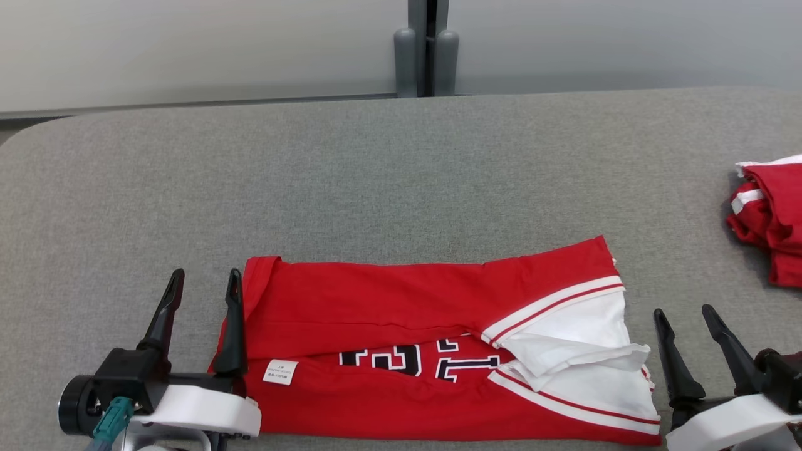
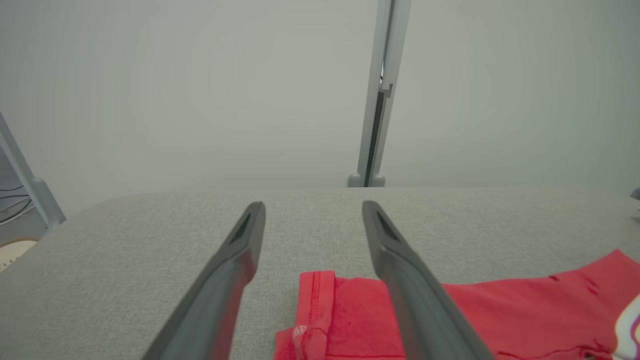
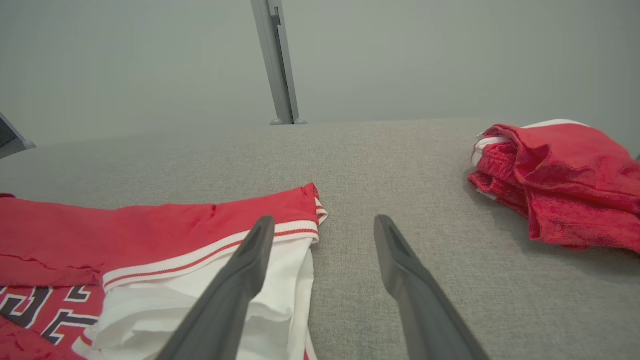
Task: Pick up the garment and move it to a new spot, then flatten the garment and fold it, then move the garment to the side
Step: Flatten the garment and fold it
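Folded red jersey garment (image 1: 376, 300): red body, white sleeve panel, white trim with thin red stripe, black-and-white block lettering, small white label (image 1: 279, 371). Grey woven tabletop (image 1: 376, 163): flecked grey. Crumpled red garment pile (image 1: 774, 213): red, white bands. Left gripper (image 1: 206, 275), right gripper (image 1: 683, 311): black fingers, white wrist shells.

We hold our left gripper (image 1: 207, 275) at the left end of the garment (image 1: 376, 300), jaws wide apart and empty, fingers pointing away from us, the inner finger over the garment's edge. Our right gripper (image 1: 683, 311) sits just beside the garment's right end, likewise spread wide, gripping nothing, fingers tilted slightly leftward.
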### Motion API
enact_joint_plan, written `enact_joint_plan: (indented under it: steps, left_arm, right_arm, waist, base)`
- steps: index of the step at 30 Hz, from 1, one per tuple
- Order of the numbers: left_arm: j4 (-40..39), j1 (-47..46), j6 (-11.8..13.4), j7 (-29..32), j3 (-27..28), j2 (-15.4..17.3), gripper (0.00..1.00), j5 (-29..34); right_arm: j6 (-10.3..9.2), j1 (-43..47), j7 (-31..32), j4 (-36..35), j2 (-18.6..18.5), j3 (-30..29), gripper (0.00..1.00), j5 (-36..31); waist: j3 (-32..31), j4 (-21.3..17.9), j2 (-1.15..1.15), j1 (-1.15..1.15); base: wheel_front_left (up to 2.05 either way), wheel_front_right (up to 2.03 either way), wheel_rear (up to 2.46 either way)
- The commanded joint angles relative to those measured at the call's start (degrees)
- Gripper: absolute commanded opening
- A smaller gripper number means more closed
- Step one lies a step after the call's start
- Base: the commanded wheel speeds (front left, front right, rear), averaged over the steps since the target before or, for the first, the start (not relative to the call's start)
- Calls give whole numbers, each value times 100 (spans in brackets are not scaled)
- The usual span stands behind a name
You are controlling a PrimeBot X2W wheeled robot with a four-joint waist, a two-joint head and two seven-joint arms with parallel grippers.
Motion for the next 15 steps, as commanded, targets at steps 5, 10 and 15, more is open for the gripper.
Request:
enact_joint_plan:
  steps: [5,10,15]
  left_arm:
    - [-32,-355,-16,-66,-68,-94,100,121]
    - [12,-497,-53,-114,-124,-155,100,157]
    - [54,-549,-52,-146,-93,-167,100,168]
  right_arm:
    - [-1,-455,-35,973,-8,317,100,209]
    - [-1,-690,132,1829,97,620,100,354]
    - [0,-667,426,2136,152,828,0,491]
  waist:
    - [453,275,0,0]
    - [564,385,0,0]
    - [575,405,0,0]
  base:
    - [0,0,0]
    - [0,0,0]
    - [0,0,0]
